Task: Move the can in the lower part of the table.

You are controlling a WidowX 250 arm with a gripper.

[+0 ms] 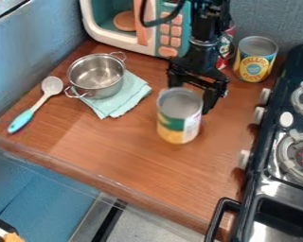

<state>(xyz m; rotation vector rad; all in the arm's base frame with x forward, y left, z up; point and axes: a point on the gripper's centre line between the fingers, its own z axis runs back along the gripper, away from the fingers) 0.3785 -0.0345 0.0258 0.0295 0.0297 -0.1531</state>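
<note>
The black gripper [192,97] hangs over the middle-right of the table [125,156], open behind a can [179,118]. This can has a bare metal top and a green, white and yellow label, and it stands roughly upright in front of the fingers. Its body covers part of the gripper. Whether its base touches the wood, I cannot tell.
A metal pot [97,78] sits on a light-blue cloth [125,101], with a spoon [37,104] to its left. A toy microwave [164,30], red can [223,52] and yellow can [255,59] stand behind. The stove [274,184] borders the right.
</note>
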